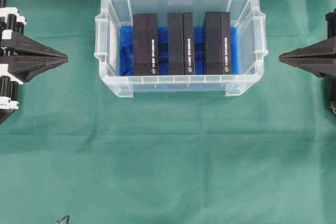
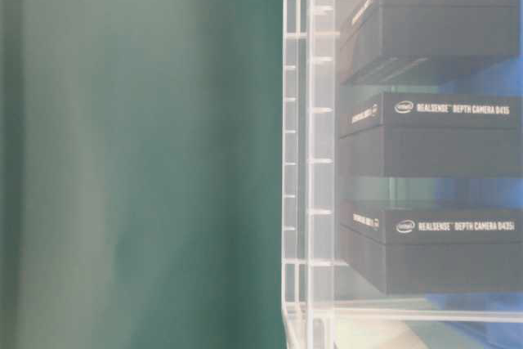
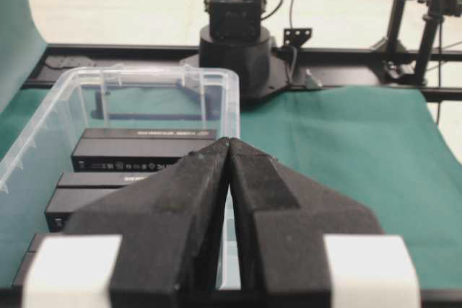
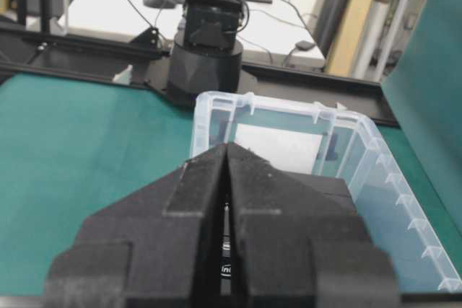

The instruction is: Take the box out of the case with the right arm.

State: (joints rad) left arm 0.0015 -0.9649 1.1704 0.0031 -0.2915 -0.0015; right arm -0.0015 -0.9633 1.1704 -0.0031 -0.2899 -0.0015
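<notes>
The clear case (image 1: 106, 45) with a blue bottom sits on the green cloth at the upper middle. Three black boxes stand side by side inside it: left box (image 1: 145, 44), middle box (image 1: 181, 43), right box (image 1: 217, 42). They also show through the case wall (image 2: 298, 161) in the table-level view, the middle box (image 2: 429, 136) among them. My right gripper (image 1: 281, 57) is shut, empty, and points at the case's right end from outside. My left gripper (image 1: 66, 57) is shut, empty, and rests off the case's left end. Each wrist view looks over closed fingertips (image 4: 227, 146) (image 3: 229, 141) into the case.
Green cloth (image 1: 168, 161) covers the table in front of the case. The opposite arm's base (image 4: 206, 55) stands beyond the case in the right wrist view. A black frame rail (image 3: 346, 59) runs along the table's far edge.
</notes>
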